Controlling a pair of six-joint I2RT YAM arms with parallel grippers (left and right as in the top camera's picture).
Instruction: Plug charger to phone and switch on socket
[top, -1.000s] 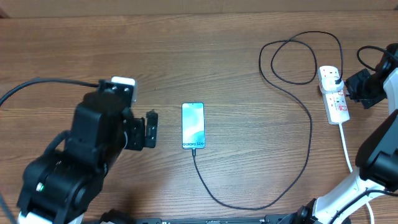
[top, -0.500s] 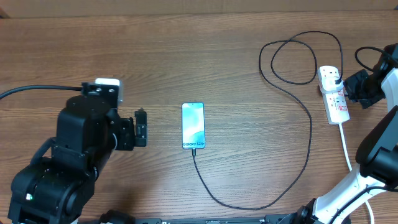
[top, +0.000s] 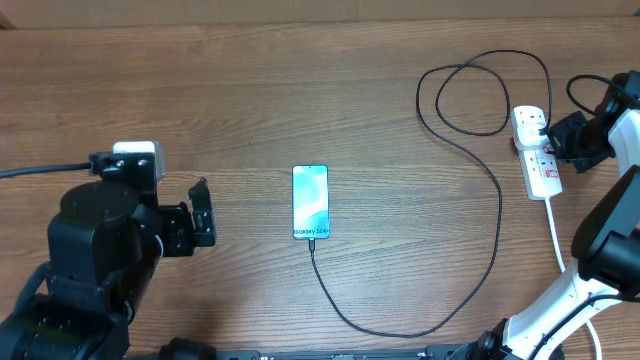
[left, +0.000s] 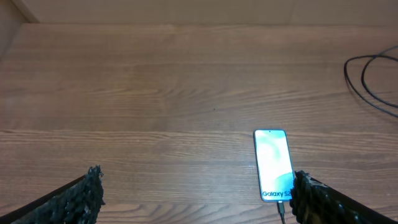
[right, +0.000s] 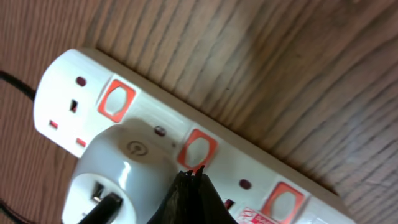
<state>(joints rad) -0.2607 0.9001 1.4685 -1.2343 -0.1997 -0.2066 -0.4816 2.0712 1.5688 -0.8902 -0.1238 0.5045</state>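
- On the tabletop, the phone (top: 310, 202) lies lit, with the charger (top: 500, 205) at its lower end.
- Left jaws — released, empty; right jaws — clenched, tip at the socket (right: 249, 168).

Overhead: even, diffuse top light, medium bright, no hard shadows on the brown wood-grain table (top: 400, 90). Wood goes darker at bottom left beside the black arm (top: 90, 260). Slim rectangular phone with lit blue-white screen (top: 310, 202), frame centre, is the brightest patch, slightly blown, text barely readable.

Left wrist: table sharp, pale sheen across mid-frame. Left gripper (left: 197, 190) fingers (left: 84, 198) in both lower corners dark and soft.

Right wrist: extreme close-up, white oblong power strip with red switches (right: 249, 168) a bit soft. Broad gloss on the white rounded adapter (right: 134, 171), lower left. Right gripper (right: 191, 186) tip, bottom centre, crushed to black, no detail.
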